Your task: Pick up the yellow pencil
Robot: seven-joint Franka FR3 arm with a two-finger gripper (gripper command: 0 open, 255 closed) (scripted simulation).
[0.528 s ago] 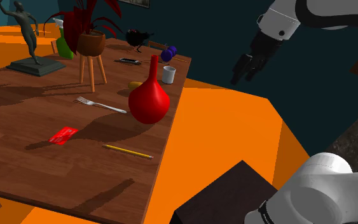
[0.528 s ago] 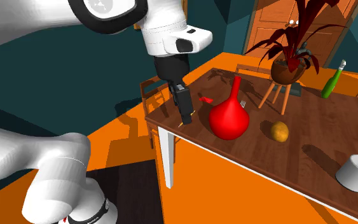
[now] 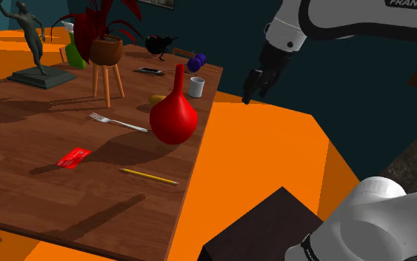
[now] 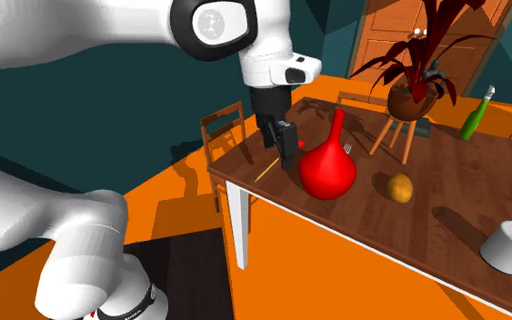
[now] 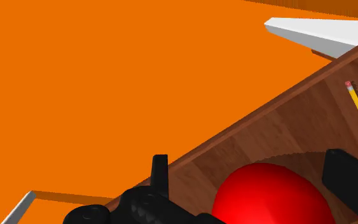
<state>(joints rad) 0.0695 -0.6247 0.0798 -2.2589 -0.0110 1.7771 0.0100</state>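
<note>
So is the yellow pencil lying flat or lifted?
Lying flat: the yellow pencil rests on the wooden table near its edge; the open gripper hangs apart from it, empty.

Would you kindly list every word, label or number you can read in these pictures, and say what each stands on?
"FRANKA": in dark capitals on the white arm, at the shoulder view's top right edge.
Red card on the table: pale marks, too small to read.
Base joint of the robot: dark print near the lower edge, too small to read.
</note>
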